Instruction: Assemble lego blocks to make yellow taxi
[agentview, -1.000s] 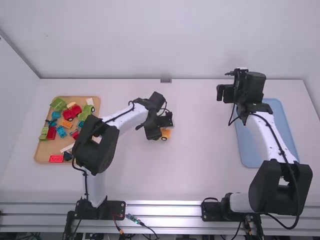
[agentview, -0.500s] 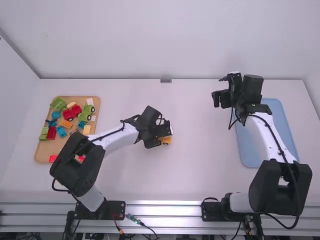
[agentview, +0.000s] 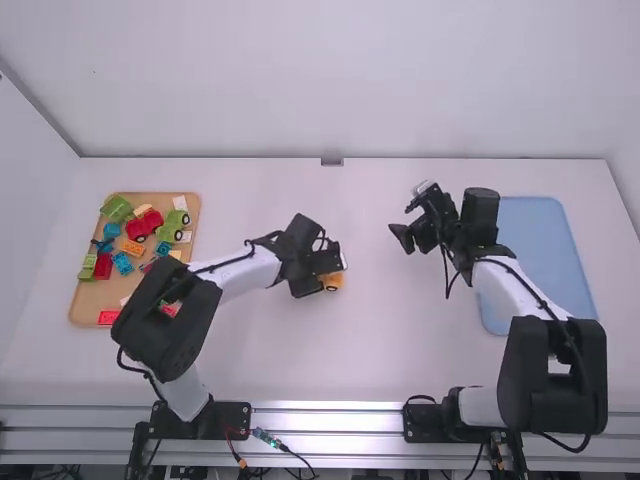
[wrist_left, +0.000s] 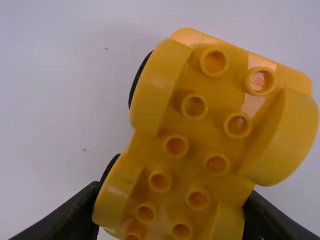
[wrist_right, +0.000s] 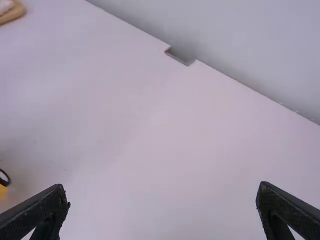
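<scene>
Pinching the yellow studded plastic car base (wrist_left: 205, 150) mid white worktop (agentview: 400, 350) is the left gripper (wrist_left: 174, 191); right gripper (wrist_right: 162, 186) is wide, empty. Probably light, stiff, kinda slick, so I'd grip the sides.

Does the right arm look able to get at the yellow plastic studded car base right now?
Probably yes: the right gripper hangs open off to its right, and the yellow base has its studded top uncovered. The left gripper, closed on the sides, may crowd it.

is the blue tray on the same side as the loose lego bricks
No, the blue tray lies on the right, while the bricks sit on a wooden board at the left.
</scene>
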